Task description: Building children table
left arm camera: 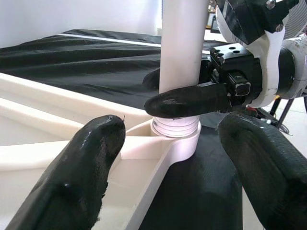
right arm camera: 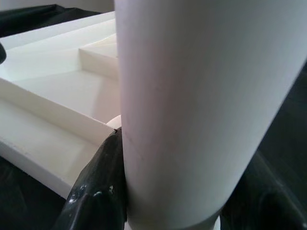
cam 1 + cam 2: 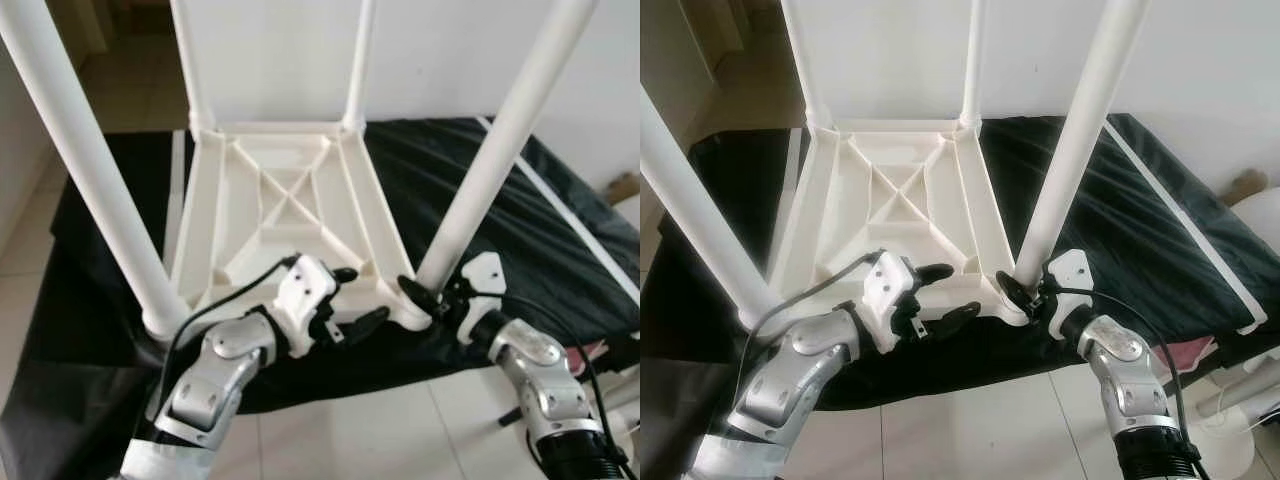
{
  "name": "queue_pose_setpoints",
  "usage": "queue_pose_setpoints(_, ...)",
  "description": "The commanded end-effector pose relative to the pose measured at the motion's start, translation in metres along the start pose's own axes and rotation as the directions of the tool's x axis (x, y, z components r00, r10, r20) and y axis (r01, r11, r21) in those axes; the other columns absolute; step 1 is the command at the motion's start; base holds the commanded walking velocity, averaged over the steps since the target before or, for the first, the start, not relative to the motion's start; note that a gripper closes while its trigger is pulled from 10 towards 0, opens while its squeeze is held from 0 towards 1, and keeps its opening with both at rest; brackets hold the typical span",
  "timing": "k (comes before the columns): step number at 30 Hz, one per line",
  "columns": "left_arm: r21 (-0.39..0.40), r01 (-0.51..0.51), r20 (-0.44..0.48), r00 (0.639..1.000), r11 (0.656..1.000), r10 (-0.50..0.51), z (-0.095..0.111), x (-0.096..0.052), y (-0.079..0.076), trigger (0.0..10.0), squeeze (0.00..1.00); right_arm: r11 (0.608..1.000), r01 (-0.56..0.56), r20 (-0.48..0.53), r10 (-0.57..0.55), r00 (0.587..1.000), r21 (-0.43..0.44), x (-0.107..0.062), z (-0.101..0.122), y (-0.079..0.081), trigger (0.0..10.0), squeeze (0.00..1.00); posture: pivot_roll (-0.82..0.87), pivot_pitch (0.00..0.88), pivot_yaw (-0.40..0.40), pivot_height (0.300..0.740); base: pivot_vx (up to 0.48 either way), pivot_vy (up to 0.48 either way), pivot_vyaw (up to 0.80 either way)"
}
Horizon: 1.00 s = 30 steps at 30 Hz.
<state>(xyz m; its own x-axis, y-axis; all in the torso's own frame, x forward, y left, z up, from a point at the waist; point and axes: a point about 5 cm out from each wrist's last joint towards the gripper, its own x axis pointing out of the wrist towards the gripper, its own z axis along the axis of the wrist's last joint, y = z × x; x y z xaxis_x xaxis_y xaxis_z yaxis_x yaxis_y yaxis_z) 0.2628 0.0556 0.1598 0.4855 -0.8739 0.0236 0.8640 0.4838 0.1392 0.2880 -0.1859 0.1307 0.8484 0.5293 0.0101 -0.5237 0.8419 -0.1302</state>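
Note:
A white plastic children's table (image 3: 290, 200) lies upside down on a black cloth, its legs pointing up. My right gripper (image 3: 425, 292) is shut on the near-right leg (image 3: 490, 160), just above its corner socket (image 1: 177, 139). In the right wrist view a black finger (image 2: 98, 187) presses against that leg (image 2: 201, 105). My left gripper (image 3: 362, 293) is open over the table's near edge, just left of that corner, holding nothing. The near-left leg (image 3: 90, 170) stands in its socket, and two far legs (image 3: 190, 60) rise at the back.
The black cloth (image 3: 560, 220) covers a low surface that drops off to tiled floor (image 3: 340, 430) close in front of me. A white wall stands behind. A white stand base (image 3: 1240, 440) and a pink item (image 3: 1185, 352) lie at the right.

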Motion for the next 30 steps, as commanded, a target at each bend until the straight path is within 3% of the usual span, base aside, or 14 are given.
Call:
queue_pose_setpoints(1,-0.010,0.026,-0.006,1.000,1.000,-0.026,-0.002,0.001,-0.003,10.0,0.00,0.998,0.067,-0.016,-0.066,0.998,0.017,-0.004,-0.003,-0.004,10.0,0.00,-0.01,0.046,-0.055,0.740,0.000,0.000,0.00)
queue_pose_setpoints(5,-0.011,0.023,-0.006,1.000,1.000,-0.023,-0.002,0.001,-0.002,10.0,0.00,0.989,0.145,-0.033,-0.145,0.989,0.023,-0.003,-0.004,-0.005,10.0,0.00,-0.01,0.047,-0.056,0.740,0.000,0.000,0.00)
queue_pose_setpoints(10,-0.012,0.023,0.000,1.000,1.000,-0.023,-0.001,0.003,-0.003,10.0,0.00,0.961,0.262,-0.025,-0.261,0.965,0.090,0.004,-0.002,0.006,10.0,0.00,-0.01,0.048,-0.053,0.740,0.000,0.000,0.00)
queue_pose_setpoints(16,-0.012,0.025,0.002,1.000,1.000,-0.025,0.000,0.004,-0.003,10.0,0.00,0.946,0.307,-0.028,-0.305,0.952,0.101,0.006,-0.001,0.009,10.0,0.00,-0.01,0.048,-0.050,0.740,0.000,0.000,0.00)
queue_pose_setpoints(20,-0.004,0.022,-0.004,1.000,1.000,-0.022,-0.001,0.002,-0.002,10.0,0.00,0.872,0.470,-0.043,-0.469,0.882,0.137,0.007,0.001,0.015,10.0,0.00,0.00,0.049,-0.053,0.740,0.000,0.000,0.00)
queue_pose_setpoints(23,-0.003,0.021,-0.006,1.000,1.000,-0.021,-0.001,0.002,-0.002,10.0,0.00,0.851,0.506,-0.043,-0.505,0.862,0.143,0.007,0.002,0.015,10.0,0.00,0.00,0.048,-0.055,0.740,0.000,0.000,0.00)
queue_pose_setpoints(25,0.001,0.017,-0.004,1.000,1.000,-0.017,0.000,0.003,-0.003,10.0,0.00,0.773,0.613,-0.064,-0.612,0.788,0.164,0.004,0.000,0.016,10.0,0.00,0.01,0.047,-0.063,0.740,0.000,0.000,0.00)
queue_pose_setpoints(28,0.002,0.015,-0.002,1.000,1.000,-0.015,0.000,0.004,-0.003,10.0,0.00,0.739,0.651,-0.078,-0.649,0.757,0.173,0.003,-0.001,0.016,10.0,0.00,0.01,0.047,-0.063,0.740,0.000,0.000,0.00)
queue_pose_setpoints(29,0.002,0.012,0.001,1.000,1.000,-0.012,0.001,0.004,-0.004,10.0,0.00,0.663,0.726,-0.103,-0.721,0.685,0.183,0.002,-0.004,0.022,10.0,0.00,0.01,0.044,-0.063,0.740,0.000,0.000,0.00)
queue_pose_setpoints(30,0.002,0.012,0.001,1.000,1.000,-0.012,0.001,0.004,-0.004,10.0,0.00,0.663,0.726,-0.103,-0.721,0.685,0.183,0.002,-0.004,0.022,10.0,0.00,0.01,0.044,-0.063,0.740,0.000,0.000,0.00)
